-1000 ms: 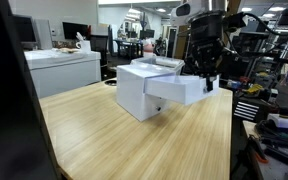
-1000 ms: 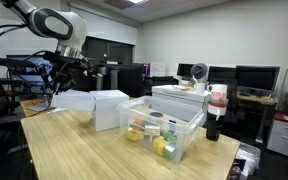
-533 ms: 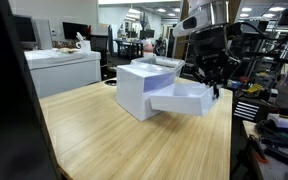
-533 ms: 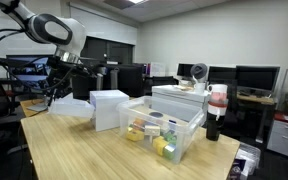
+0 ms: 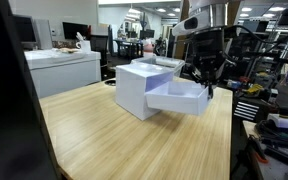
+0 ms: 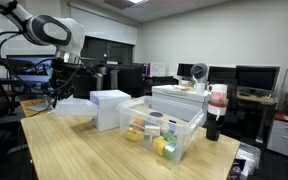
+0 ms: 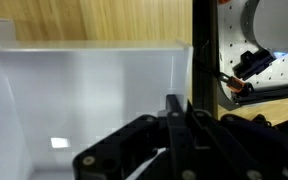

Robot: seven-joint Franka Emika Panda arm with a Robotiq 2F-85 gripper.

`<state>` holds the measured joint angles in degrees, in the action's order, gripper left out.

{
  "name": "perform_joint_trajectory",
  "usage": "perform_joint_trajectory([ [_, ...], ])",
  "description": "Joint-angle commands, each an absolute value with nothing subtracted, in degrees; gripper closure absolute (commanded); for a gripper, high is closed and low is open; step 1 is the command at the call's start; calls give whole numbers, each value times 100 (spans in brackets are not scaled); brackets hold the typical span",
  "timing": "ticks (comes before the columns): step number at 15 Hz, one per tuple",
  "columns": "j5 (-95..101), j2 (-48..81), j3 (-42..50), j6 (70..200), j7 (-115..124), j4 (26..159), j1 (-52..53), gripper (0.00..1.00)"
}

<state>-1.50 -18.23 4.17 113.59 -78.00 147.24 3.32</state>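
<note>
**Drawer held drawn out of its white cabinet**

The gripper [image 5: 206, 84] has its jaws closed tight on the front wall of the white drawer [image 5: 178, 97]. The drawer stands well out of the small white cabinet [image 5: 134, 88], which sits near the middle of the wooden desk [image 5: 114, 140]. It projects toward the desk edge on the arm's side and hangs level above the wood, its back end apparently outside the cabinet.

By the look of it, the step in hand is putting the drawer, pulled fully out, back into its slot. Sliding it in calls for a straight line along the drawer's slide. A sideways or downward push could jam it or shift the light cabinet across the desk.

In an exterior view the open side of the drawer and the gap beneath it show clearly. In an exterior view from another place, the gripper [image 6: 52, 97] and drawer [image 6: 72, 104] are small. There, a clear bin of small items [image 6: 164, 132], a white storage unit [image 6: 181, 98] and a bottle [image 6: 216, 108] appear toward the far end of the desk. The wrist view alone looks into the drawer [image 7: 84, 100]: its inside looks empty, one finger [image 7: 174, 108] lies against the wall, and desk wood [image 7: 84, 18] shows beyond the rim.
</note>
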Motion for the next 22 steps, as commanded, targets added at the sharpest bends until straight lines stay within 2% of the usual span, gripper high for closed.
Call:
perform_joint_trajectory([
  [1,-157,-2105,484,11702,-8059,14990,350,99],
  [22,-36,-2470,676,11816,-8190,15024,283,99],
])
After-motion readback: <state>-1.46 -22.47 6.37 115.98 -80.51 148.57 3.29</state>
